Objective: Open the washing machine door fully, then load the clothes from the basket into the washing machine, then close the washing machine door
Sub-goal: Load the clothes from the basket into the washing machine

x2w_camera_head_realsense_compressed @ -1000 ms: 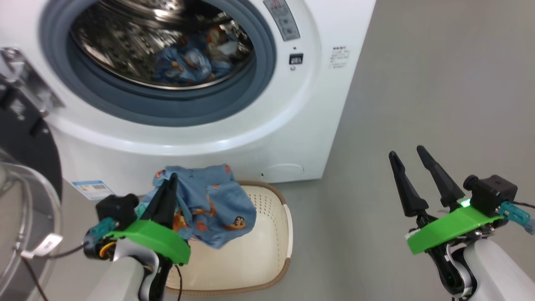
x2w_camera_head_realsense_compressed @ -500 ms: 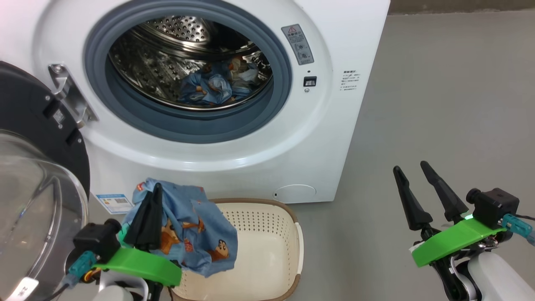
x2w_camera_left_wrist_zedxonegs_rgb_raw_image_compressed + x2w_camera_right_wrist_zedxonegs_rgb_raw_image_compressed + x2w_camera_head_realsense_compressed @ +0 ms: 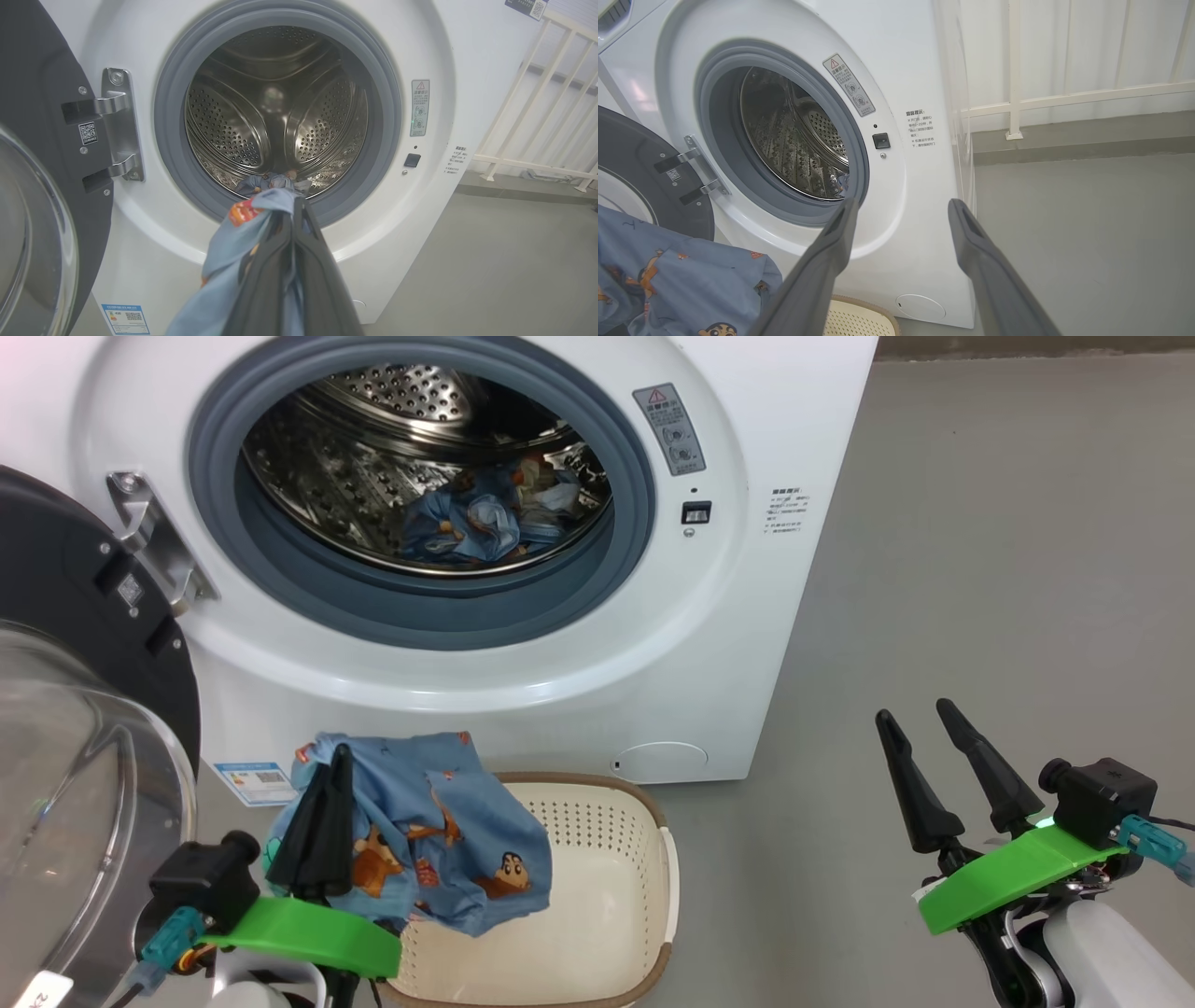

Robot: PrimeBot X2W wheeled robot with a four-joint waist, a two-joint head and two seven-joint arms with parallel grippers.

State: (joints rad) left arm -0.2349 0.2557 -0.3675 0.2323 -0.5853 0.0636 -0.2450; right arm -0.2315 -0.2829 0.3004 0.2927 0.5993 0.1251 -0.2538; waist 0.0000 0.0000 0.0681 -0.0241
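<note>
Fabric, a blue cartoon-print garment [image 3: 439, 831], is pinched between the closed fingers of the left gripper [image 3: 339, 758]. It bunches at their tips and drapes down their right side, over the left end of the basket [image 3: 611, 859]. Whether its hem touches the basket is unclear. The basket stands on the floor [image 3: 980, 523], just in front of the washing machine [image 3: 766, 616] and below its opening. In the left wrist view the gripped cloth sits outside the drum [image 3: 280, 116], level with its lower lip. More blue clothes [image 3: 476, 513] lie at the drum's bottom. The door [image 3: 84, 616] stands swung open at the left. The right gripper [image 3: 913, 711] hovers over bare floor to the right, jaws wide apart and empty.
</note>
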